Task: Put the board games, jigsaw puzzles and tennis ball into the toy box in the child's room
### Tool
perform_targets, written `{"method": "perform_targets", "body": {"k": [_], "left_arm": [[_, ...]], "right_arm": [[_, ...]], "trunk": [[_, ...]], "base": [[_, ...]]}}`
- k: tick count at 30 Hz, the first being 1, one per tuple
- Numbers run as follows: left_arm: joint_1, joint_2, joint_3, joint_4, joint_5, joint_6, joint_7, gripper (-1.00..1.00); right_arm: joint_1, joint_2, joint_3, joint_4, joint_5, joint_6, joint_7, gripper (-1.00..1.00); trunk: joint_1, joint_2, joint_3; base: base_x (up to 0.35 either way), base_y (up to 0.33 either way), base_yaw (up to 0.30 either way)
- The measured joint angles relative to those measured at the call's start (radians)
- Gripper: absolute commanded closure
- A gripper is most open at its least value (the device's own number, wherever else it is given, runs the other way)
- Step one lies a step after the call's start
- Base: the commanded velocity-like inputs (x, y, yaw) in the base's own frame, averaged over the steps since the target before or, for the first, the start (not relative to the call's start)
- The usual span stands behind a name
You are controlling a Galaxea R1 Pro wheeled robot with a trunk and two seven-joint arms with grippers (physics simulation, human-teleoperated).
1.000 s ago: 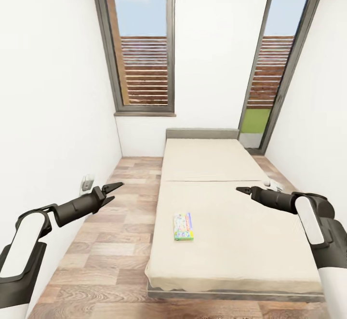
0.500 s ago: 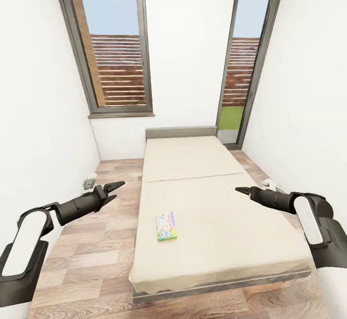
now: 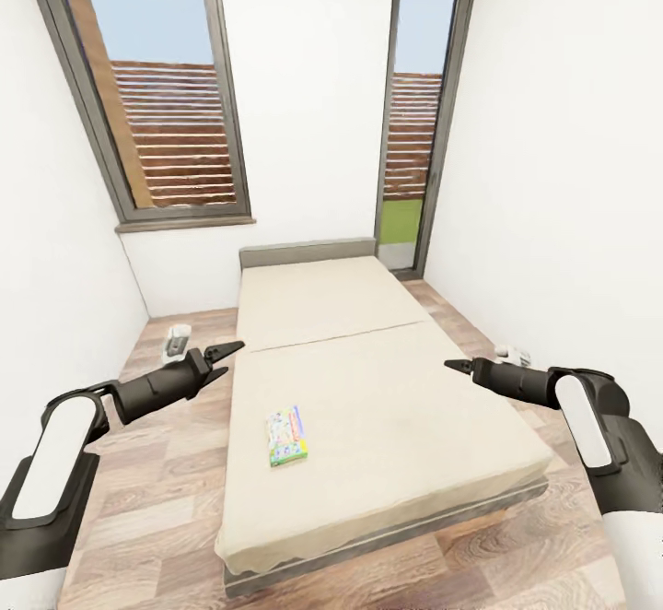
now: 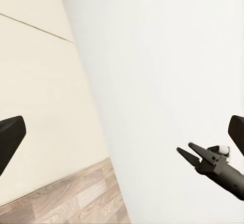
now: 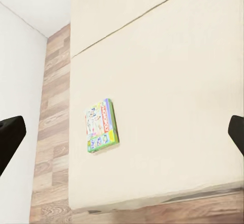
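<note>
One board game (image 3: pixel 287 436), a flat box printed in white, green and blue, lies on the beige bed (image 3: pixel 387 380) near its left side; it is also in the right wrist view (image 5: pixel 101 126). My left gripper (image 3: pixel 230 357) hovers open over the floor beside the bed, up and to the left of the box. My right gripper (image 3: pixel 451 367) hovers open above the bed's right part, well away from the box, and appears in the left wrist view (image 4: pixel 184 150). Both hold nothing. The table, toy box, jigsaw puzzles and tennis ball are out of view.
White walls close in on both sides of the bed. A window (image 3: pixel 147 103) and a glass door (image 3: pixel 414 122) are in the far wall. The small white objects by the grippers are parts mounted on my two wrists.
The whole view has shifted, so the camera has moved: the bed and the board game now sit further left in the picture. Both arms keep the same pose.
</note>
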State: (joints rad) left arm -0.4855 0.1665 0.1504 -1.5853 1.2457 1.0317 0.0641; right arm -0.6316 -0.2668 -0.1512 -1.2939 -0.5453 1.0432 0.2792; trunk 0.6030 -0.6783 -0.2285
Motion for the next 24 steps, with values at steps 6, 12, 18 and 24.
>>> {"method": "perform_targets", "body": {"k": [6, 12, 18, 24], "left_arm": [[-0.003, 0.006, 0.002, -0.001, 0.004, 0.001, 0.000, -1.00], [-0.002, 0.012, 0.005, 0.000, 0.006, 0.002, 0.000, -1.00], [-0.002, 0.016, 0.007, 0.000, 0.008, 0.002, 0.000, -1.00], [-0.001, 0.019, 0.008, 0.001, 0.008, 0.002, 0.000, -1.00]], "right_arm": [[0.000, 0.001, 0.024, -0.001, 0.000, -0.004, 0.002, -1.00], [0.001, 0.002, 0.053, -0.002, 0.001, -0.020, 0.002, -1.00], [0.001, 0.008, 0.100, -0.002, 0.001, -0.035, 0.002, -1.00], [0.002, 0.011, 0.128, -0.002, 0.000, -0.042, 0.002, -1.00]], "trunk": [[0.023, -0.042, -0.019], [0.046, -0.084, -0.038], [0.069, -0.126, -0.057], [0.092, -0.168, -0.075]], "base": [[0.000, 0.000, -0.105], [0.000, 0.000, -0.046], [0.000, 0.000, -0.020], [0.000, 0.000, -0.008]]}}
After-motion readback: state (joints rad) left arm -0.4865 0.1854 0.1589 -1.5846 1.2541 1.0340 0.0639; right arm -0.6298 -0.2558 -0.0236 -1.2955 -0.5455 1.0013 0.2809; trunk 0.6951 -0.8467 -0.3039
